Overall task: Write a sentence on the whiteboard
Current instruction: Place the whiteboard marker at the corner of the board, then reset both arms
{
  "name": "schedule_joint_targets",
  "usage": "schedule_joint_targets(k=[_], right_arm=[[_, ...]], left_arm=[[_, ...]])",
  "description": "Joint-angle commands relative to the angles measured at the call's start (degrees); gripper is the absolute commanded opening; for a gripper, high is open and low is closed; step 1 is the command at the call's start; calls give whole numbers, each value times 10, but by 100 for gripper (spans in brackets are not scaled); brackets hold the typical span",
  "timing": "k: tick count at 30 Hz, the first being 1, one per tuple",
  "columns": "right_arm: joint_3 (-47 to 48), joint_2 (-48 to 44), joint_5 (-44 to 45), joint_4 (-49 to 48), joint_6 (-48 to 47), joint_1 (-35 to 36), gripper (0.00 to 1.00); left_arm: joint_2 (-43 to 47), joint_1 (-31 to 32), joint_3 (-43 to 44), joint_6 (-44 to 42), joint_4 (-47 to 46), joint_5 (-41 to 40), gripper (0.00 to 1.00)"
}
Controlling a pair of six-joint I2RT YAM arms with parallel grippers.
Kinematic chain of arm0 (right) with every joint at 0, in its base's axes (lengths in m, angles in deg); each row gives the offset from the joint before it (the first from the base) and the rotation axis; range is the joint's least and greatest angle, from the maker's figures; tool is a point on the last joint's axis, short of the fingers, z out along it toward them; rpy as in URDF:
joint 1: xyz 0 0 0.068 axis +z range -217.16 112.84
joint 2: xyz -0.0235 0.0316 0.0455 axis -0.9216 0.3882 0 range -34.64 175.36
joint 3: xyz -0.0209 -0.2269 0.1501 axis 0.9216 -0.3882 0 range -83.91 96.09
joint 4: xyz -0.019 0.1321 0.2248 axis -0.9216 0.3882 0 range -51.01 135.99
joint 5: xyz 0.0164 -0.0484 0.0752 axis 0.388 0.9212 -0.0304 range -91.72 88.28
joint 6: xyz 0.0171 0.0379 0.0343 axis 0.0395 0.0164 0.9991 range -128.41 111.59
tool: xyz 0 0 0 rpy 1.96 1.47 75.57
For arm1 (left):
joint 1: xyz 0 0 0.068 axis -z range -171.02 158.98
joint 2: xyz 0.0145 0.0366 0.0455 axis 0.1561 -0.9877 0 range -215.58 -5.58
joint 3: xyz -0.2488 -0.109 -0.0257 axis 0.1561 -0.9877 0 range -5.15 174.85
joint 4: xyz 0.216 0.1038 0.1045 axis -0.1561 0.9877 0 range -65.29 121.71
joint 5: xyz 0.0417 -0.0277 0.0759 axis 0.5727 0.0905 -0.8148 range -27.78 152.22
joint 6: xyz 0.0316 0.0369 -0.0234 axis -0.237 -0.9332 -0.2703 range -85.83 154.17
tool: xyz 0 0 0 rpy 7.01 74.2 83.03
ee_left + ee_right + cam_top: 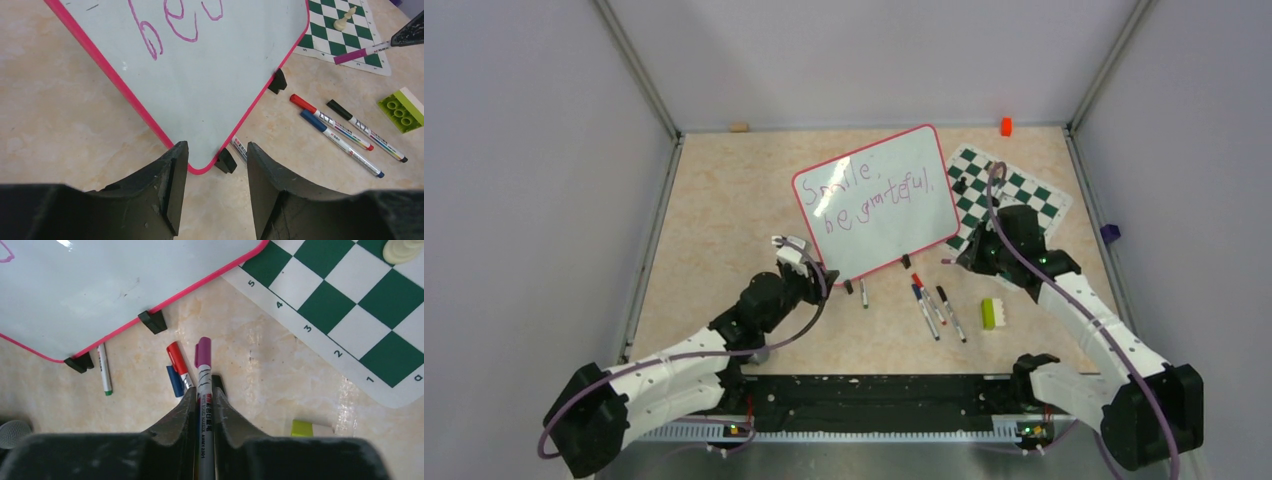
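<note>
Hovering left of centre in the overhead view, the left gripper (216, 148) is holding its jaws apart with nothing between them. The lower corner of the whiteboard (894, 215) is showing in the gap, and whether a finger is touching the pink rim I cannot tell. The whiteboard is propped up on the table (724, 200), turned at an angle, in the upper middle of that view. The sentence (869, 195) is running across its upper half in two purple lines, "Smile, be grateful,".

Below the board's bottom edge, a green-tipped marker (104, 372) is lying between the two black feet (152, 321). Just right of it a red-capped marker (320, 116), a blue-capped marker (340, 145) and a black-capped marker (365, 131) are lying side by side. A green brick (990, 313) is sitting further right.

At centre right the right gripper (204, 390) is clamping a purple marker (202, 352), with its cap pointing toward the board's lower edge. Behind it the chess mat (1024, 195) is lying right against the board's right side.
</note>
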Motion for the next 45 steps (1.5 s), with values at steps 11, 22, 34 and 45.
schedule_joint_targets(k=[11,22,34,45], right_arm=[[9,-69,203,-16,0,-17,92],[-254,-169,360,-555,-219,-17,88],[-370,117,256,-958,-180,-156,87],[-310,248,137,-965,-222,-161,97]], left_arm=[[49,-22,18,43,72,-114,83],[91,-118,19,86,96,-220,89],[-115,-281,35,-82,-171,-230,87],[-231,-350,83,-162,-231,-110,83]])
